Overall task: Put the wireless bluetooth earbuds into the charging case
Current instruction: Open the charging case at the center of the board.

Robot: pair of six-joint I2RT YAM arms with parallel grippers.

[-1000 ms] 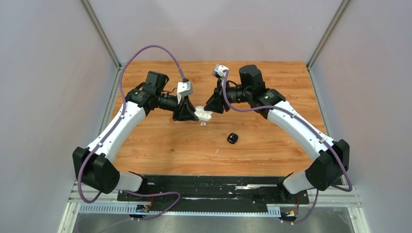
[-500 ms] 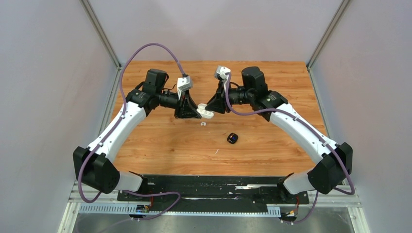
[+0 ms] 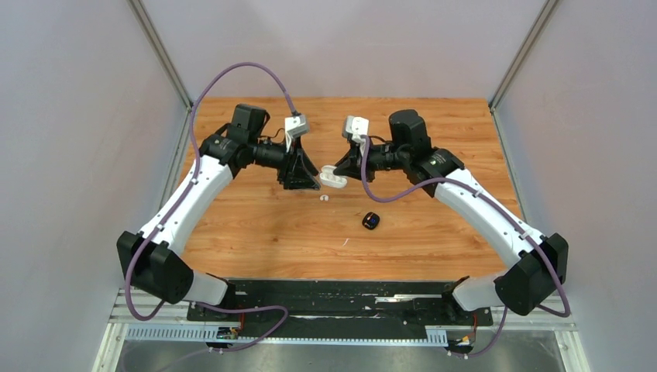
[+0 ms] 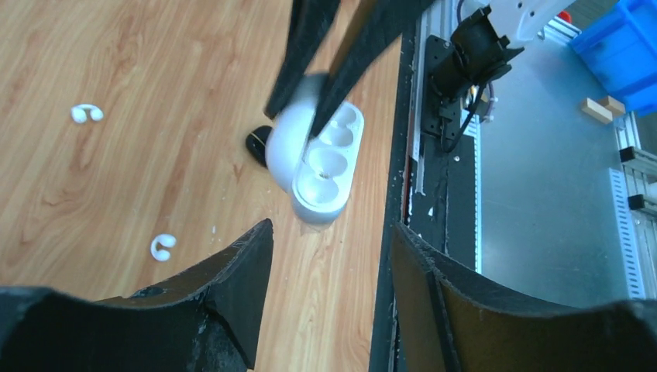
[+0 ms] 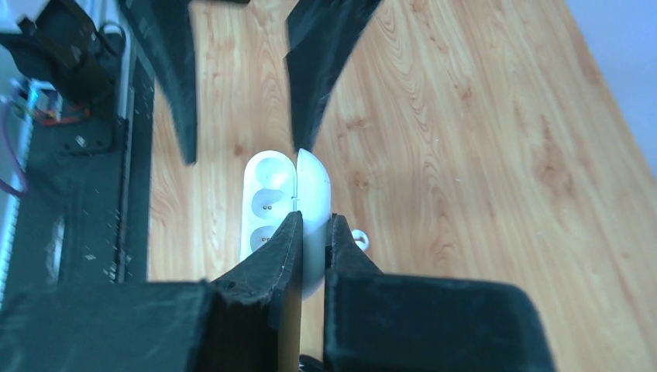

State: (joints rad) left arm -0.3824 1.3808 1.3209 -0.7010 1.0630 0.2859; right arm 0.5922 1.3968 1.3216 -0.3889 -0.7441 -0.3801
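Two white earbuds [image 4: 162, 247] lie on the worktop [image 4: 116, 46] below my left fingers [image 4: 331, 232], spread wide; my right fingers [image 5: 314, 232] clamp the open charging case [image 5: 267, 194] by its lid, just ahead of them

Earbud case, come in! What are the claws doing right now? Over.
Right claw shut on the lid of the open white case. Left claw open, touching nothing. Wells empty; two white earbuds loose on table. Nothing blocking.

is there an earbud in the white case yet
No, both wells of the open case show empty in the left wrist view, and an earbud lies loose on the table.
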